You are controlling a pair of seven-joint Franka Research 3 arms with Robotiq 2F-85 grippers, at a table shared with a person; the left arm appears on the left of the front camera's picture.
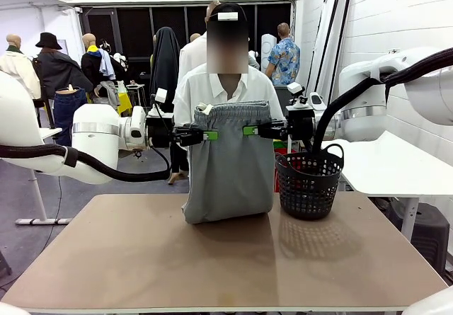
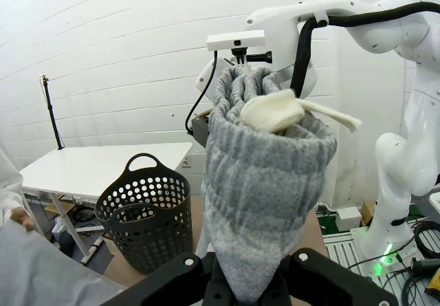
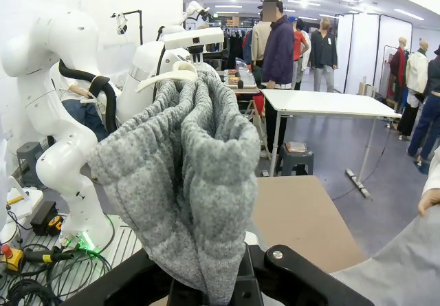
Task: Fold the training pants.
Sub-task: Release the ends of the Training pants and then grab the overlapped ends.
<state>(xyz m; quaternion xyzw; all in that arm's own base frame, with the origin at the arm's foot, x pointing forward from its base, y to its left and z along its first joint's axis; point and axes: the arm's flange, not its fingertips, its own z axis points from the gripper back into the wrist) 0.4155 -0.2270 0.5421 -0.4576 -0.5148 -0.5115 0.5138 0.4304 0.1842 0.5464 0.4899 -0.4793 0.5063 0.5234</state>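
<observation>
Pants (image 1: pixel 230 166) hang upright over the table (image 1: pixel 212 258), their lower fold resting on the top, so part of the weight sits there. Just beside them, on the right, is the basket (image 1: pixel 308 184). Higher up, the left gripper (image 1: pixel 209 135) and right gripper (image 1: pixel 249 130) are each clamped on one side of the bunched waistband, probably so the cloth hangs spread and level for folding. A person (image 1: pixel 187 92) stands close behind.
</observation>
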